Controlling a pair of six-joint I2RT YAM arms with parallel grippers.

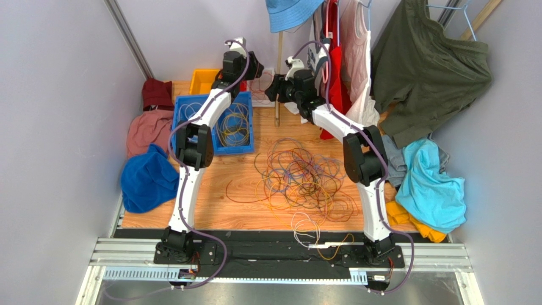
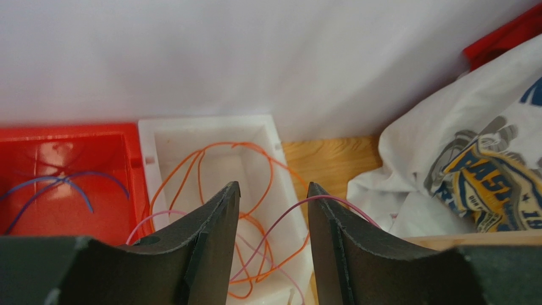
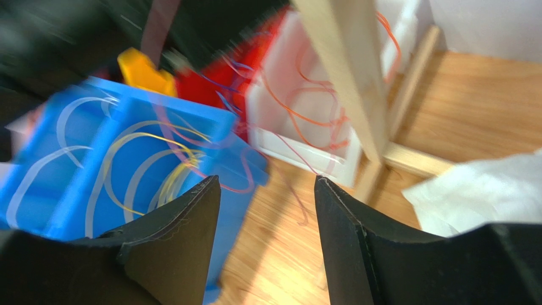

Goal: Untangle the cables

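Orange-brown wooden tabletop carries the main heap of thin cables: orange, yellow, purple, red and brown loops lie tangled together between the two arms. A few white and orange ends trail over the near edge.

Both arms reach toward the far side of the table, well apart from that heap. The left gripper hangs with its black jaws parted, above a white rectangular plastic bin that holds loose orange strands. A pink strand arcs across in front of the right-hand finger. It may brush the right-hand finger, but the view does not settle this, and nothing sits clamped in the gap. Just left of the white bin stands a red plastic bin with purple strands inside. A white printed T-shirt lies to the right.

The right gripper also stands open and holds nothing. Its blurred view shows a blue plastic bin with yellow and white coils, and an upright pale wooden post in front of the white bin.
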